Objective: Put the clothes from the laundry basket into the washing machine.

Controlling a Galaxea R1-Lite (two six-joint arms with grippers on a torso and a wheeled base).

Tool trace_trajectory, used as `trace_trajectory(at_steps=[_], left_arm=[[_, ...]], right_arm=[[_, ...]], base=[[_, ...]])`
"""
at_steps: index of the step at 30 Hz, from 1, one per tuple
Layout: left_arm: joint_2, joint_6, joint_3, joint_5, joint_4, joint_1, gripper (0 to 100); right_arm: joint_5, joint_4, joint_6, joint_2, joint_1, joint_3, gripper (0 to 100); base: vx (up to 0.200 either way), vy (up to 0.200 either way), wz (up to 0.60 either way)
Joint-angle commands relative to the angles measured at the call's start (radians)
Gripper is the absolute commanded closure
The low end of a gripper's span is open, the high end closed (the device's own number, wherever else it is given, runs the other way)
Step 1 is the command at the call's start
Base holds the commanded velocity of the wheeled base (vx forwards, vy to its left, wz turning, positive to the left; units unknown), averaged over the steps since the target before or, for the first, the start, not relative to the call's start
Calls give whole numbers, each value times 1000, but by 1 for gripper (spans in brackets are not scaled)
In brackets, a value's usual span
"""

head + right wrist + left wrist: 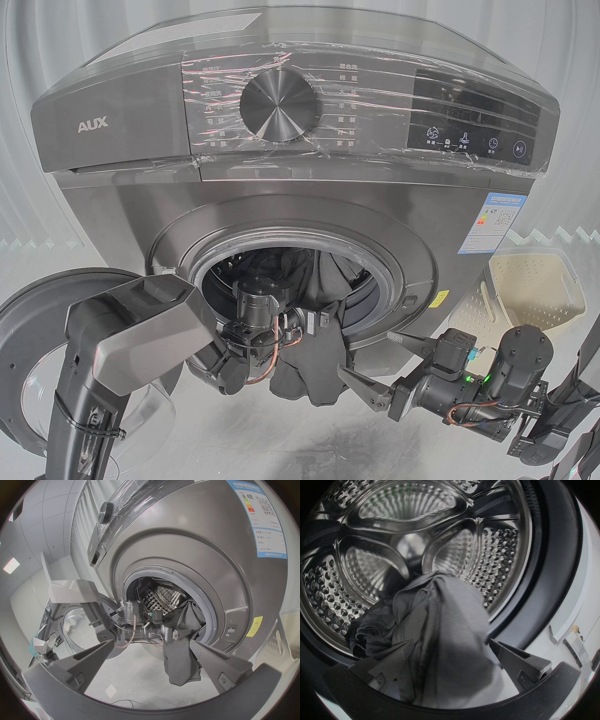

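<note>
A dark grey garment (310, 370) lies half in the washing machine's drum (403, 542) and half out, hanging down over the door-seal rim (375, 250) toward the floor. My left gripper (325, 317) is at the drum mouth, open, with the cloth (447, 630) draped between and over its spread fingers (518, 662). My right gripper (365, 354) hovers open and holds nothing, just below and right of the opening, close to the hanging end of the garment (179, 662). The cream laundry basket (537, 287) stands to the right of the machine, and no clothes show inside it.
The round machine door (37, 375) stands swung open on the left, behind my left arm. Bare grey floor (281, 437) lies in front of the machine. The basket's perforated wall (281, 645) is close beside my right arm.
</note>
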Motion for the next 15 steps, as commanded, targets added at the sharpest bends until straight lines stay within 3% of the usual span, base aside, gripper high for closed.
trace_trajectory(at_steps=[1,10,11,15], left_arm=[[112,7,-72,0,-13,29,100],[119,-6,-175,22,-39,41,100],[141,-8,-272,85,-74,58,100],[147,-10,-373,108,-77,96,100]], right_arm=[[0,0,0,-2,3,0,0],[2,-2,0,1,3,0,0],[0,-2,0,1,3,0,0],[0,-2,0,1,3,0,0]], base=[[0,0,0],[0,0,0],[0,0,0],[0,0,0]])
